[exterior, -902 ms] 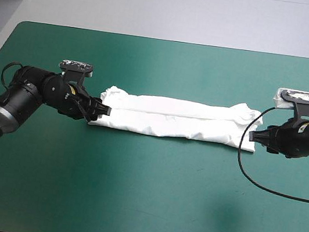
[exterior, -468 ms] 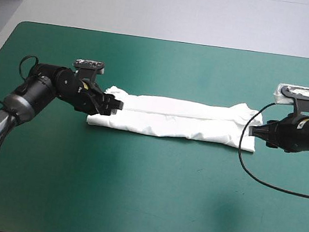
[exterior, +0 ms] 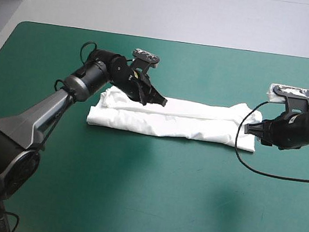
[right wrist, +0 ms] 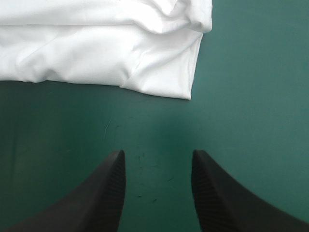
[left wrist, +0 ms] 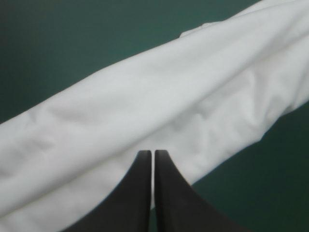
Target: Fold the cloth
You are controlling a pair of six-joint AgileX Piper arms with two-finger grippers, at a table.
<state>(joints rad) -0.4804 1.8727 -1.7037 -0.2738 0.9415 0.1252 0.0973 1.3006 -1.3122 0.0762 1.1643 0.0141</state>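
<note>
Status: partly done. The T-shirt (exterior: 172, 117) lies on the cover (exterior: 142, 196) just beyond centre as a long narrow strip, its length running from 9 to 3 o'clock. The sides appear turned in, with a fold line running lengthwise along the middle. On that showing, I judge the lengthwise folds complete. The crosswise folds, bringing one end over toward the other to make a compact bundle, remain to be done. Neither end is raised; both lie flat. The left gripper (exterior: 161, 100) hovers over the strip's far edge, at about 10 o'clock from the strip's middle, pointing toward 3. Its jaws are clenched to a point, and no cloth is seen pinched between them. The right gripper (exterior: 248, 130) hovers well above the cover at the strip's 3 o'clock end, jaws released and well apart with bare cover between them. The strip's corner lies just ahead of it, untouched. Neither gripper has a hold, so the next fold is not yet begun.
</note>
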